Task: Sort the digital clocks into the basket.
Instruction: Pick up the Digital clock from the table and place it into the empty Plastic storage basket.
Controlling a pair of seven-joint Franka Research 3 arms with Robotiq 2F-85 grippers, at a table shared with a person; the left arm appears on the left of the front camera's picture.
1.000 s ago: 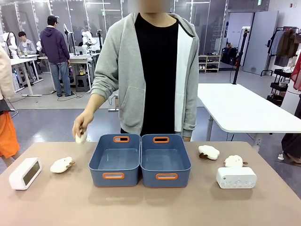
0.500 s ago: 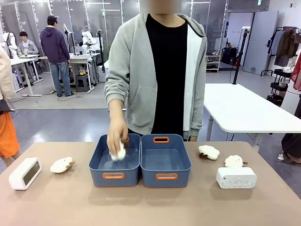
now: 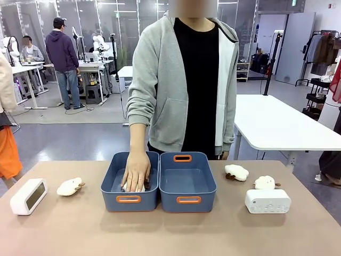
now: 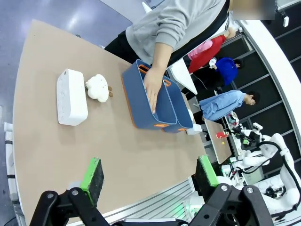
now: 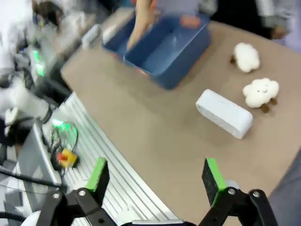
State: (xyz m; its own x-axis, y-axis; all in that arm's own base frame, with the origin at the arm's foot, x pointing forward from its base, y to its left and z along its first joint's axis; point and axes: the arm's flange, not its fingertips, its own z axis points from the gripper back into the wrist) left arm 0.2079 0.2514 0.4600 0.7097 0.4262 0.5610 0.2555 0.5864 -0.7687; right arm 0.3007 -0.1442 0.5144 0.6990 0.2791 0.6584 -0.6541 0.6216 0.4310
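One white digital clock lies at the table's left end and a second digital clock lies at the right end. Two slate-blue baskets with orange handle slots stand side by side in the middle, the left basket and the right basket. The person's hand rests inside the left one. My left gripper hangs open above the table, far from the left clock. My right gripper is open too, short of the right clock.
Small cream plush toys lie on the table: one plush toy beside the left clock and two more, a plush toy and a plush toy, behind the right clock. The person stands at the far edge.
The person's hand carried a small plush toy from the table's left side into the left basket and now presses down inside it. Both clocks stayed put.
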